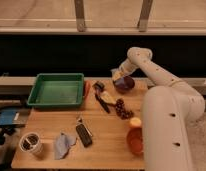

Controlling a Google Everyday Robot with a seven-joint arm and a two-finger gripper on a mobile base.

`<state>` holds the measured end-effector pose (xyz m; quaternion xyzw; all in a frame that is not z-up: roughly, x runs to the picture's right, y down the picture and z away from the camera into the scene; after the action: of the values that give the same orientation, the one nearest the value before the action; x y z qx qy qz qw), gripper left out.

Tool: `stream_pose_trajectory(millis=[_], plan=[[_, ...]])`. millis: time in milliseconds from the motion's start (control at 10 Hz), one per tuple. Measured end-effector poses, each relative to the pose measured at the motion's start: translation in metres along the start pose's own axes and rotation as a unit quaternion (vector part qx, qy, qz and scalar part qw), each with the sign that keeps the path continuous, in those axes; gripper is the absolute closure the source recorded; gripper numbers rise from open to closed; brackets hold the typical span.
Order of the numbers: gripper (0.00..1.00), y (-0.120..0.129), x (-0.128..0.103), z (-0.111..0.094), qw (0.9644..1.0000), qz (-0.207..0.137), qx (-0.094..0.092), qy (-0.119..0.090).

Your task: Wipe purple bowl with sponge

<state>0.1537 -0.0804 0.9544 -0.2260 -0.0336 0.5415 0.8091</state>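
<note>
The purple bowl [124,83] sits at the far edge of the wooden table [103,140], right of centre. My gripper [117,75] hangs over the bowl's left rim, at the end of the white arm that curves in from the right. It holds a yellowish sponge [116,76] pressed at the bowl's rim. The bowl's inside is partly hidden by the gripper and sponge.
A green tray [57,91] stands at the back left. Black utensils [101,97], a bunch of dark grapes [123,110], an orange bowl [135,140] with a yellow fruit [134,122], a black device [84,135], a blue-grey cloth [62,145] and a metal cup [31,144] lie on the table. My white body [166,130] fills the right.
</note>
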Motion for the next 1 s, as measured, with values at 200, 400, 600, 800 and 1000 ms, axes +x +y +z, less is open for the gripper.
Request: stream_pose_trajectory(millis=[200,400,600,800,1000], plan=[[0.91,-0.018,0.016,-0.008,0.9996,0.023,0.017,0.003],[0.91,-0.044,0.016,-0.010,0.9984,0.044,0.036,0.005],[0.91,-0.060,0.010,-0.010,0.9975,0.050,0.048,0.005],[0.91,-0.066,-0.001,-0.005,0.9976,0.045,0.052,0.004],[0.91,-0.055,-0.014,0.005,0.9986,0.035,0.040,0.000]])
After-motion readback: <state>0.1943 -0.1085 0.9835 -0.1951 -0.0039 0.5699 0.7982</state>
